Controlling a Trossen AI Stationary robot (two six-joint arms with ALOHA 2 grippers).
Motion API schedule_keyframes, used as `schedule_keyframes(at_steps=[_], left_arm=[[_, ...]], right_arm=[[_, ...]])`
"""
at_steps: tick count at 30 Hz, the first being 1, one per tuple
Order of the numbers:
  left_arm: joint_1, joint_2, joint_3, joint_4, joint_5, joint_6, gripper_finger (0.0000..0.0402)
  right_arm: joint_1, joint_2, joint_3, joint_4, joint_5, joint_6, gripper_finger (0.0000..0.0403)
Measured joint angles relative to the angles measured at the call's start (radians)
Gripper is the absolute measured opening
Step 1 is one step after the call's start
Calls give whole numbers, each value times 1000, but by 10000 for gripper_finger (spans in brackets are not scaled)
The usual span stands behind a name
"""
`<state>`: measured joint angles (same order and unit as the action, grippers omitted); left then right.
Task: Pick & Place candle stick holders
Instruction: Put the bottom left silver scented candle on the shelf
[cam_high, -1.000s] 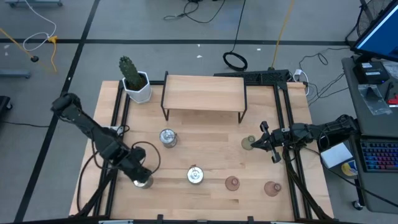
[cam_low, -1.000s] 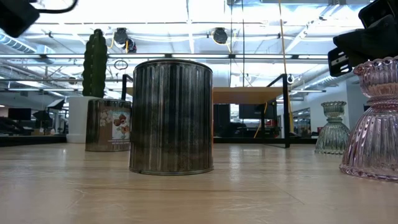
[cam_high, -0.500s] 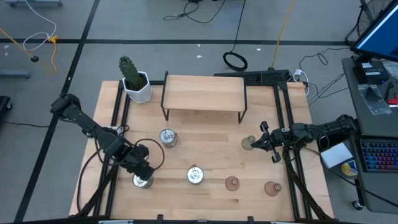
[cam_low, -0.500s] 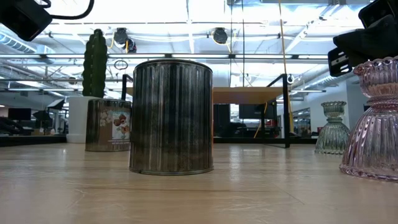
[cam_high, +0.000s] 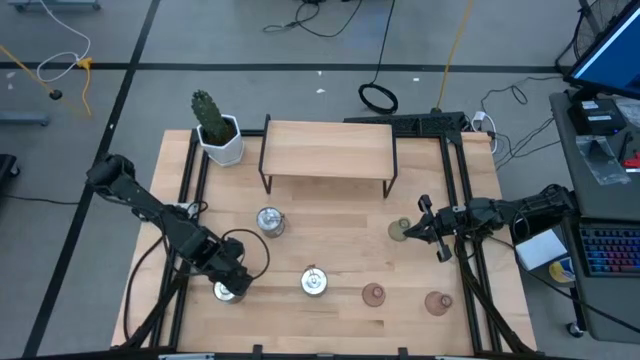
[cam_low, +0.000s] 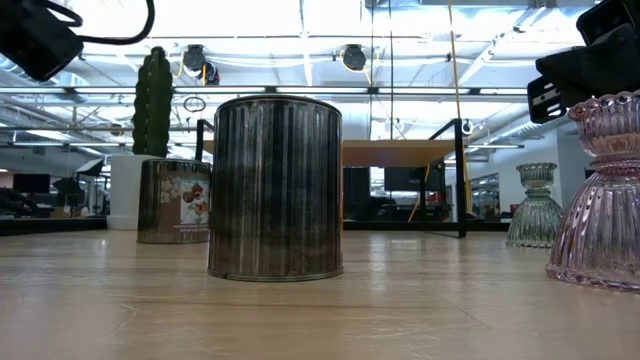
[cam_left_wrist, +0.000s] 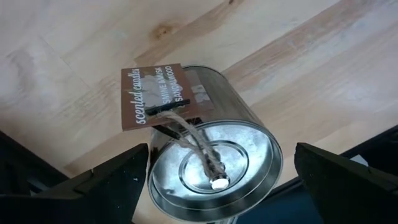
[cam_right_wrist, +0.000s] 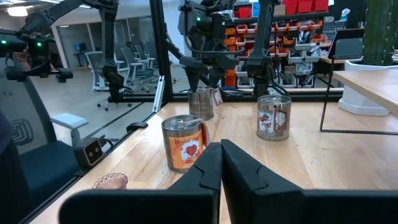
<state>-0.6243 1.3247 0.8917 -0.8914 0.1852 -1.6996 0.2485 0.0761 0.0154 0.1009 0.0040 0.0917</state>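
The left arm reaches diagonally inward, its hand (cam_high: 229, 283) low with fingers (cam_left_wrist: 112, 183) spread wide. The right arm extends sideways, its hand (cam_high: 424, 222) pinched closed.

Over the last second the left gripper (cam_high: 232, 283) has pulled back from the near-left silvery holder (cam_high: 229, 291) toward the far side of the table (only a short way). A second ago the arm covered most of that holder; now more of its round top shows, and the open fingers (cam_left_wrist: 118, 183) flank it without touching.
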Motion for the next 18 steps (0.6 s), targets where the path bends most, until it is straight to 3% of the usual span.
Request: schedule_keyframes(at_steps=[18], left_arm=[[-72, -1, 0, -39, -67, -7, 399]], right_arm=[[0, 0, 0, 0, 1, -33, 0]])
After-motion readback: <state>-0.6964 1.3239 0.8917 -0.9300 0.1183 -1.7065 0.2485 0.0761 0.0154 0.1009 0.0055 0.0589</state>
